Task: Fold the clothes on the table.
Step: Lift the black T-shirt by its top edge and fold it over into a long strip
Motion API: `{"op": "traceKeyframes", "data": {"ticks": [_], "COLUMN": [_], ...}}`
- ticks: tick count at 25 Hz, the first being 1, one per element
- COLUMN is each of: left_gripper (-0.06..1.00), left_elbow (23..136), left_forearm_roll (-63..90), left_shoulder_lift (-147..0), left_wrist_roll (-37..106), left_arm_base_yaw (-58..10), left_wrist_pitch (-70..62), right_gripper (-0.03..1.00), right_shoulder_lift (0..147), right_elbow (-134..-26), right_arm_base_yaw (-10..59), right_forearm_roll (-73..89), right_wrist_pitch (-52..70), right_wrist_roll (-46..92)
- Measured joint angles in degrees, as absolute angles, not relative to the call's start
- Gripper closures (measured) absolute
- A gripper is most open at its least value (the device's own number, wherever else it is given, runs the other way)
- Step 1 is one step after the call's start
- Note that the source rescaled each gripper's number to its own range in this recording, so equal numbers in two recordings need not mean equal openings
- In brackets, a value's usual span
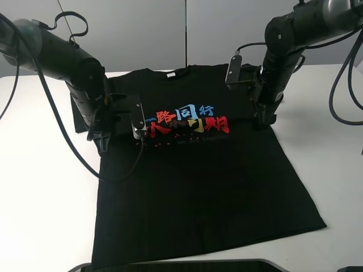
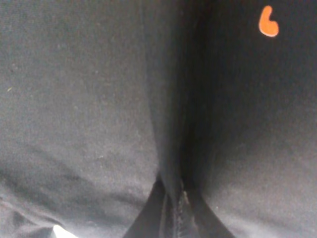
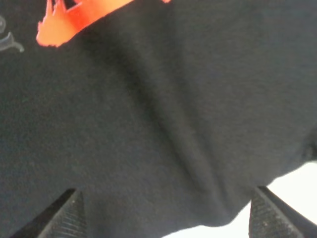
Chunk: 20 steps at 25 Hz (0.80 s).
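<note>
Black T-shirt (image 1: 204, 192) lies flat, print up, on the white tabletop (image 1: 39, 215). Overhead, neither gripper's jaws show clearly. The wrist views do show them: the left gripper (image 2: 173, 214) has its jaws pinching a raised ridge of cloth, and the right gripper (image 3: 168, 218) has its jaws spread over the shirt's edge.

On my left wrist camera I see almost only the black T-shirt (image 2: 79, 99). The left gripper (image 2: 174, 208) has its two fingers pressed together on a raised fold of the cloth, which runs away from them through the middle. A small red printed mark (image 2: 268, 22) sits on the cloth, well apart from the fingers, and a bit of the white table (image 2: 62, 232) shows at one edge
</note>
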State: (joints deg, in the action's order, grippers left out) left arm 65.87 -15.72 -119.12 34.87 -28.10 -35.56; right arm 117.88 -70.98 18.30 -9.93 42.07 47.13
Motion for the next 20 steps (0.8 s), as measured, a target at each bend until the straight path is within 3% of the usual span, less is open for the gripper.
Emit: {"op": "traceKeyframes", "data": {"ticks": [20], "left_gripper": [0.93], "left_elbow": [65.90], "left_forearm_roll": [-17.40], "left_shoulder_lift": [-119.23], "left_wrist_roll": [33.57], "left_arm_base_yaw": [-28.10], "left_wrist_pitch": [-36.00], "right_gripper": [0.27], "right_shoulder_lift": [122.71], "right_elbow": [-76.38], "right_arm_base_yaw": [17.47], "right_forearm_roll": [-11.18], "right_wrist_pitch": [40.98], "right_wrist_roll": [52.54]}}
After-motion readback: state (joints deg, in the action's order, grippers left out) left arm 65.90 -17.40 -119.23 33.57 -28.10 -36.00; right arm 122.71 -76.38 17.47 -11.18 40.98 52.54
